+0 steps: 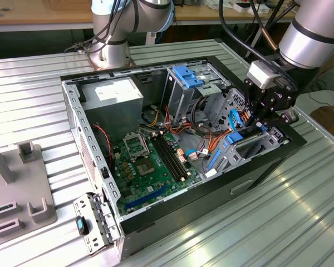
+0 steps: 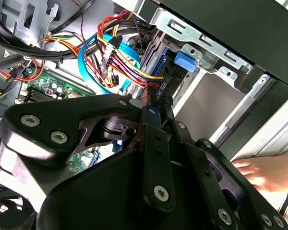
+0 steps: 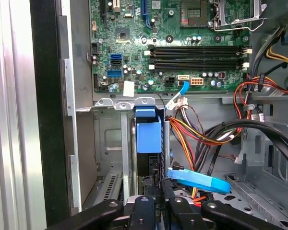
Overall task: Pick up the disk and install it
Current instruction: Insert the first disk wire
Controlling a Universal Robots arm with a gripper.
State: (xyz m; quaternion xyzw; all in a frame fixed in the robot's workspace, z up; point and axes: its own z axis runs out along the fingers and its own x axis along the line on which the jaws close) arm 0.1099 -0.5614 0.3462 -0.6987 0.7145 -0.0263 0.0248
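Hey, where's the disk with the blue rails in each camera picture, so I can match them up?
Exterior view: the disk sits inside the computer case, towards the exterior view's right.
Second wrist view: its blue-edged side is beside the coloured wires.
First wrist view: it is seen edge-on, blue end showing.
Shared landmark: the green motherboard.

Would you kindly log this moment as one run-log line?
gripper: shut on disk | disk: on edge in drive bay | case: open
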